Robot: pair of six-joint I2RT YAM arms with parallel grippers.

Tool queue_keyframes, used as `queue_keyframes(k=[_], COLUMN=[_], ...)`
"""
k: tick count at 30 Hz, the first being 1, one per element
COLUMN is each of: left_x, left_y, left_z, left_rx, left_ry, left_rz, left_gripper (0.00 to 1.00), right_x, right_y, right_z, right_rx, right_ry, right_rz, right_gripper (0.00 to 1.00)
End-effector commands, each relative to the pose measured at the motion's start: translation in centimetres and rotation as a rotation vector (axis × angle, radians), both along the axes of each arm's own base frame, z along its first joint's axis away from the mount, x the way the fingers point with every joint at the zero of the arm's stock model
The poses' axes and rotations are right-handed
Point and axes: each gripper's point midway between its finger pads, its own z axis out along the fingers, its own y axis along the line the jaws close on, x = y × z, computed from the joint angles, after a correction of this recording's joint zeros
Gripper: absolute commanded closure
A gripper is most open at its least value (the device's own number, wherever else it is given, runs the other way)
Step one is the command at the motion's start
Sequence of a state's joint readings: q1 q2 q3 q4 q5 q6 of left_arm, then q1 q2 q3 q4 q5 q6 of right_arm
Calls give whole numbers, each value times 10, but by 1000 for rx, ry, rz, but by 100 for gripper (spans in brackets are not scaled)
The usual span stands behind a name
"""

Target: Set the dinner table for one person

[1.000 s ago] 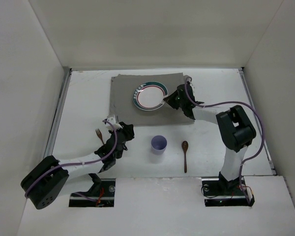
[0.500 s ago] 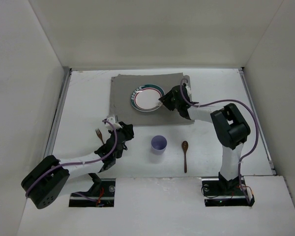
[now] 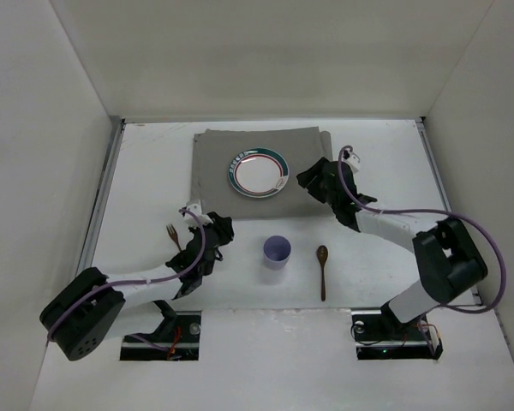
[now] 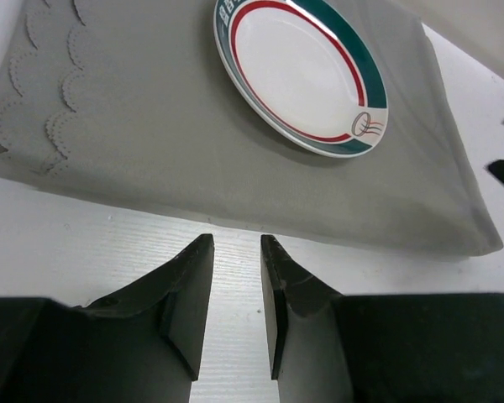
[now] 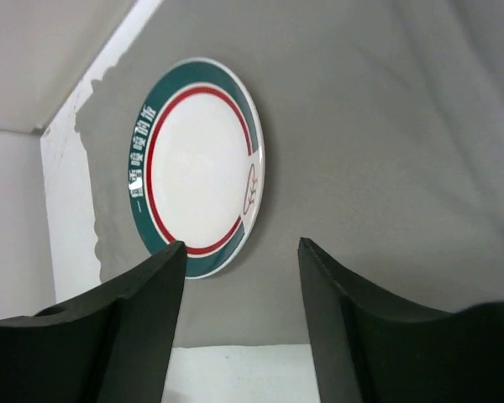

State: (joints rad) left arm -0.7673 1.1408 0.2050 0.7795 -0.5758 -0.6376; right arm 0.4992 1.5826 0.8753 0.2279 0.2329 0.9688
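Note:
The dinner table (image 3: 385, 154) is a white top carrying a grey mat (image 3: 212, 158). A white plate (image 3: 259, 172) with a green and red rim lies flat on the mat. My right gripper (image 3: 308, 178) hovers just right of the plate, jaws wide open and empty; in the right wrist view the plate (image 5: 197, 159) lies beyond the gripper (image 5: 242, 248). My left gripper (image 3: 218, 224) sits low over bare table before the mat's near edge. In the left wrist view this gripper (image 4: 236, 243) is open with a narrow gap and holds nothing, with the plate (image 4: 302, 75) farther off.
A purple cup (image 3: 277, 251) stands on the table near the middle front. A brown spoon (image 3: 322, 270) lies to its right, and a brown fork (image 3: 173, 237) lies left of the left gripper. Metal rails (image 3: 103, 205) and white walls border the table.
The right gripper opened, let go of the plate's rim and drew back to the right; the plate now lies flat. The left jaws parted a little; that arm stayed put.

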Motion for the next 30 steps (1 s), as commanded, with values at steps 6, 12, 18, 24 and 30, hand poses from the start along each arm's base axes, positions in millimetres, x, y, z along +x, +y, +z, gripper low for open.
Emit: queue_keyframes(k=[6, 12, 18, 24, 30], left_x=[22, 35, 49, 59, 69], left_y=[14, 29, 45, 57, 60], left_z=[11, -13, -23, -35, -46], left_rx=[-77, -184, -230, -246, -262], left_ry=[34, 187, 233, 269, 285], left_rz=[120, 195, 244, 293, 326], left_gripper=[53, 48, 49, 52, 55], right_x=[-43, -59, -62, -55, -46], right_y=[-74, -97, -104, -96, -86], right_z=[-14, -39, -53, -60, -61], right_rx=[-194, -237, -242, -224, -189], right_ry=[-6, 51, 75, 97, 111], right_rz=[-131, -168, -190, -174, -153], right_gripper=[59, 46, 41, 41, 47])
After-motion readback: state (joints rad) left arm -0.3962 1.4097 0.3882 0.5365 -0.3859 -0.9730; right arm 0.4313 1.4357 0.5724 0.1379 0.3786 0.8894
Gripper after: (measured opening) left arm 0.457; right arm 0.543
